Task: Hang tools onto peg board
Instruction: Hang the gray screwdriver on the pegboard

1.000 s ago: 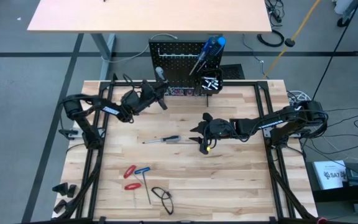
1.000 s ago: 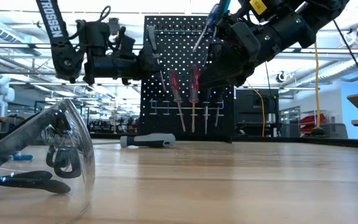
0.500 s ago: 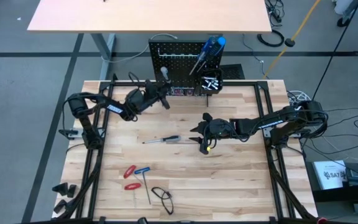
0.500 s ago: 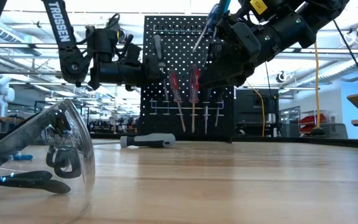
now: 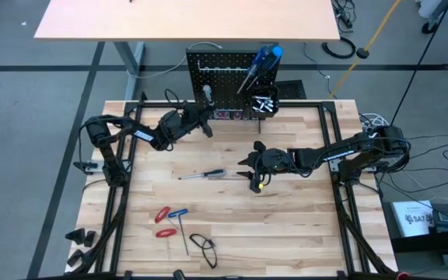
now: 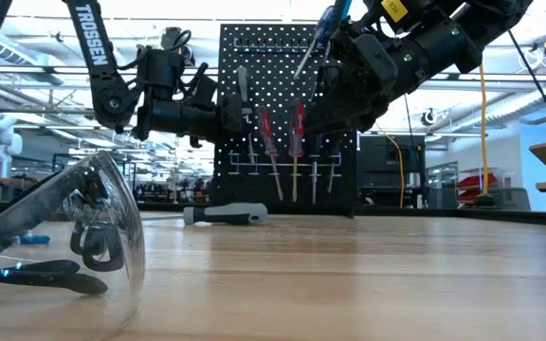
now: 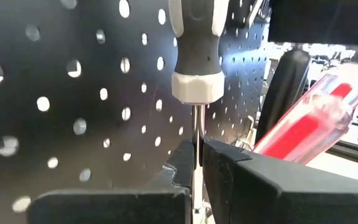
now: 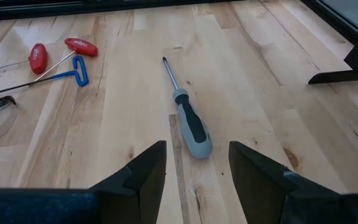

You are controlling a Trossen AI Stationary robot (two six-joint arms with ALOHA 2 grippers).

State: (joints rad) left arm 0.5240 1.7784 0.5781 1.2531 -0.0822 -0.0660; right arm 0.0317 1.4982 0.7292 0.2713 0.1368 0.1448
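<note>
My left gripper (image 5: 201,118) is up in front of the black peg board (image 5: 222,74), shut on a grey-and-black-handled screwdriver (image 6: 243,83) that stands upright close to the board's face. Two red-handled screwdrivers (image 6: 296,123) and some small silver tools hang from hooks on the board. Blue-handled tools (image 5: 264,59) hang on the board beside its black bin (image 5: 262,103). My right gripper (image 8: 194,168) is open over the table's middle, above a second grey-handled screwdriver (image 8: 189,122) that lies flat on the wood. My left gripper pinches the screwdriver's thin metal shaft (image 7: 196,134) between its two fingers, just below the handle's collar (image 7: 196,86). The fingers come about level from the table's left, across the shaft. The screwdriver is lifted clear and upright, handle up, right by the perforated panel.
Red T-handle tools (image 8: 81,45) and a blue one (image 8: 77,67) lie near the table's front left, with clear safety glasses (image 6: 74,237) at the near edge. A second table (image 5: 185,19) stands beyond the board. Bare wood spreads at the near right.
My left gripper has lowered the upright screwdriver and moved it a little to the right, close to the peg board's face. It has stayed shut on the shaft. My right arm has kept still.
</note>
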